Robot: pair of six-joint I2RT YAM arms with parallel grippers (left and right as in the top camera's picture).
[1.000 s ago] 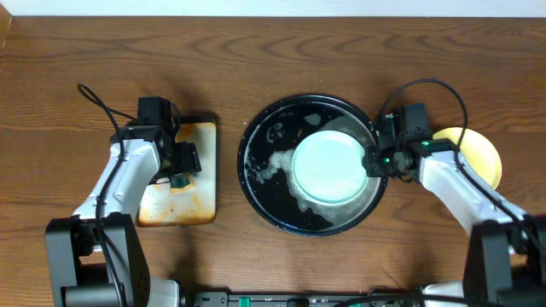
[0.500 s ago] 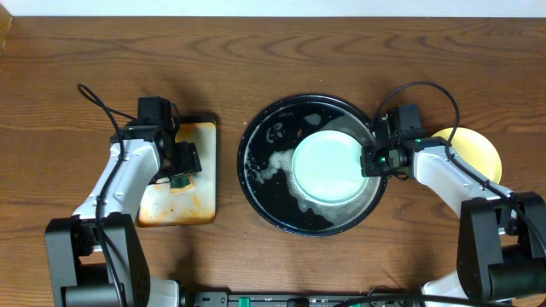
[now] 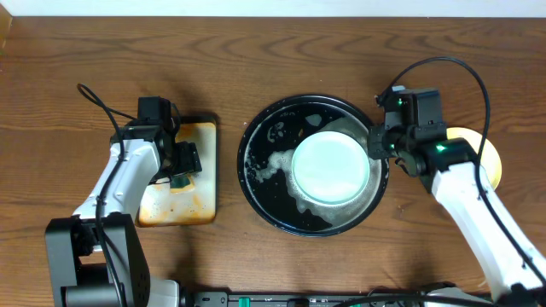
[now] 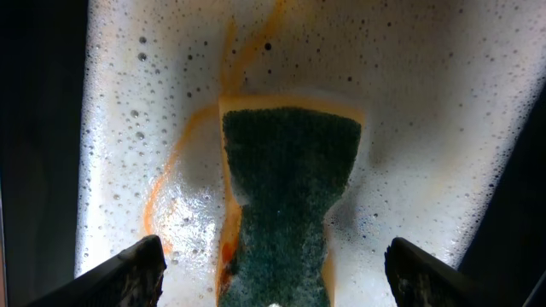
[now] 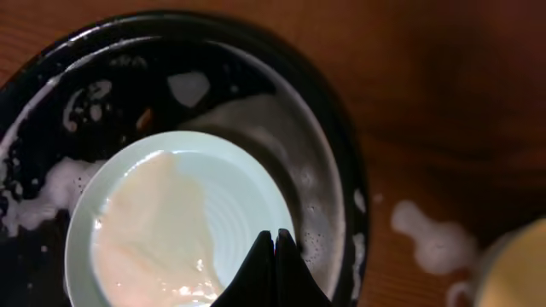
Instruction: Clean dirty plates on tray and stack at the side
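Observation:
A pale mint-blue plate (image 3: 331, 166) with a milky soapy film lies in the right half of the round black tray (image 3: 264, 183). In the right wrist view the plate (image 5: 162, 230) sits below my right gripper (image 5: 275, 237), which is shut and empty above the plate's right edge. In the overhead view the right gripper (image 3: 375, 147) hovers over the tray's right rim. A pale yellow plate (image 3: 488, 158) lies on the table at the right, partly hidden by the arm. A second mint plate does not show. My left gripper (image 3: 181, 170) is open.
The left gripper (image 4: 277, 286) straddles a green-topped yellow sponge (image 4: 290, 196) lying on the foamy, orange-stained rectangular tray (image 3: 200, 200), with its fingers (image 4: 128, 273) apart from the sponge. Foam lies in the black tray (image 5: 51, 188) and on the table (image 5: 431, 239) beside the yellow plate (image 5: 520, 264).
My right arm has risen from the mint plate's edge. The plate stays in the tray. The left arm has not moved.

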